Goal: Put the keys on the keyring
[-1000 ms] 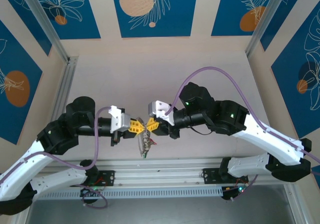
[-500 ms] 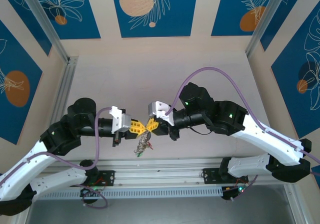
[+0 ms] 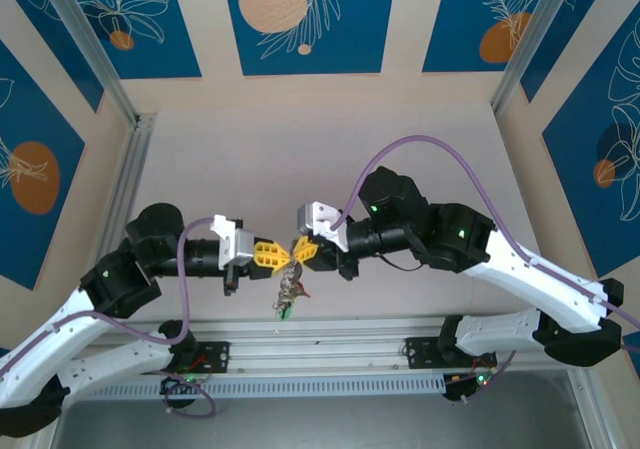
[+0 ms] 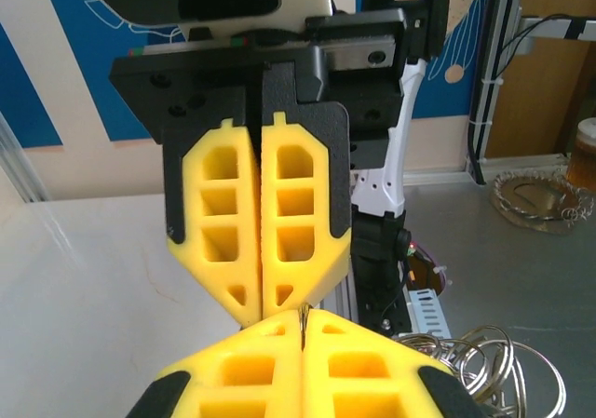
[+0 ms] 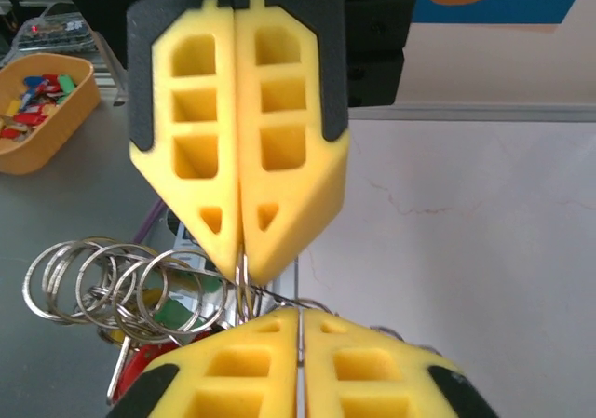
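Observation:
Both grippers meet tip to tip above the table's near edge. My left gripper [image 3: 279, 257] [image 4: 304, 317] is shut on a thin metal rim of the keyring [image 3: 289, 283]. Facing it, my right gripper [image 3: 297, 253] [image 5: 300, 316] is shut on a thin wire of the same keyring [image 5: 279, 297]. Several small silver rings [image 5: 112, 288] [image 4: 507, 371] fringe the hoop and hang below the fingers. Among them dangle the keys, one with a red head [image 5: 135, 373] and one with a green head [image 5: 173, 313]. In the top view the bunch hangs down towards the rail.
An orange bowl [image 5: 56, 129] holding loose coloured keys sits off the table to the left in the right wrist view. The aluminium rail [image 3: 320, 334] with both arm bases runs along the near edge. A silvery dish [image 4: 535, 195] lies on the grey bench.
The left arm has drawn back slightly to the left. The hanging bunch swung left and then back under the fingertips. Both grippers have stayed shut.

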{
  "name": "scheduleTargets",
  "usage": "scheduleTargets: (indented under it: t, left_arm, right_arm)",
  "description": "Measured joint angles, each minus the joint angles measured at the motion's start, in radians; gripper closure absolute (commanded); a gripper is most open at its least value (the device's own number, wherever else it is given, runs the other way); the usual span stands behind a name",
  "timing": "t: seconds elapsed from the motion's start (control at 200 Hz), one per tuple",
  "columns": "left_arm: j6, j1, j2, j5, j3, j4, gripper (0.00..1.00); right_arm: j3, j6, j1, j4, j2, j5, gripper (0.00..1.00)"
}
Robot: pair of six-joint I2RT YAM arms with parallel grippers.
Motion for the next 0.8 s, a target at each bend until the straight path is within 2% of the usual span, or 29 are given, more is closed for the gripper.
scheduleTargets:
  t: [0.115,0.195,0.38,0.8]
  left_arm:
    - [-0.001,0.0,-0.007,0.003,0.0,0.009,1.0]
    - [-0.001,0.0,-0.01,0.011,0.0,0.009,1.0]
    - [-0.01,0.0,-0.013,0.026,0.0,0.02,1.0]
    - [-0.024,0.0,-0.013,0.053,0.0,0.054,1.0]
  right_arm:
    - [-0.004,0.024,-0.001,0.004,-0.033,0.002,0.7]
    - [-0.019,0.042,-0.001,0.015,-0.077,-0.023,0.68]
    - [-0.042,0.074,-0.002,0.033,-0.121,-0.072,0.68]
    - [-0.088,0.117,-0.033,0.105,-0.065,-0.126,0.68]
